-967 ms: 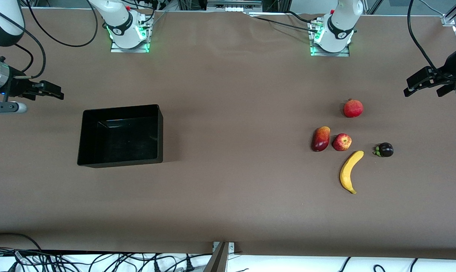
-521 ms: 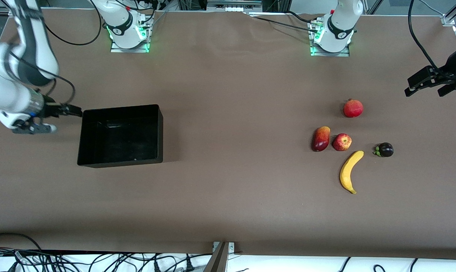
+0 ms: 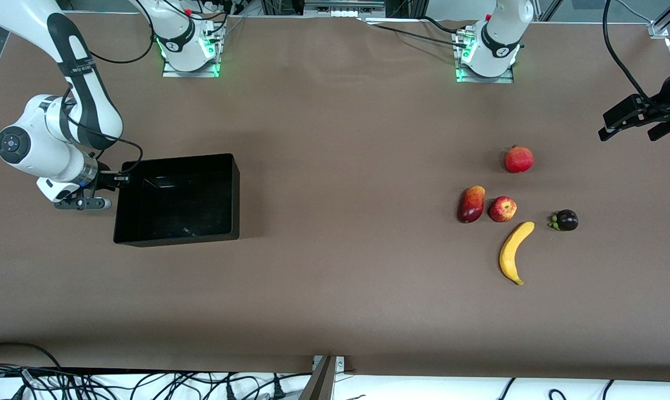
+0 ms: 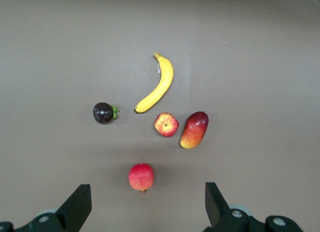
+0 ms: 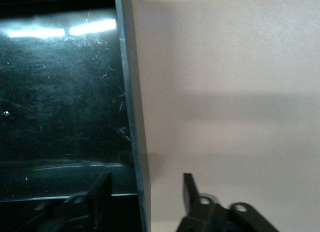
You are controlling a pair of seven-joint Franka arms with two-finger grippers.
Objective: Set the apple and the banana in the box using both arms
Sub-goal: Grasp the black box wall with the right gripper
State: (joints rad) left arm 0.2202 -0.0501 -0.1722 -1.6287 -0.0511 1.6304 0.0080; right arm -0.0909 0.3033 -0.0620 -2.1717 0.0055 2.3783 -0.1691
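Observation:
The small red-and-yellow apple [image 3: 502, 209] [image 4: 166, 124] lies on the table at the left arm's end, with the yellow banana [image 3: 514, 253] [image 4: 157, 84] just nearer the front camera. The black box [image 3: 176, 240] stands toward the right arm's end. My right gripper [image 3: 118, 179] [image 5: 145, 194] is low at the box's end wall [image 5: 131, 102], open and astride it, one finger inside and one outside, both apart from the wall. My left gripper [image 3: 638, 125] [image 4: 148, 212] hangs open and empty, high over the table's edge at the left arm's end.
Around the apple lie an oval dark-red-and-orange fruit [image 3: 471, 204] [image 4: 194, 129], a larger round red fruit with a crown tip [image 3: 519, 159] [image 4: 141, 176] and a small dark purple fruit [image 3: 565, 220] [image 4: 103, 112]. Brown table [image 3: 340, 222] stretches between box and fruits.
My right arm has swung in from the table's end down to the box's end wall, and its jaws have narrowed. The left gripper has only drifted slightly. The fruits have not moved.

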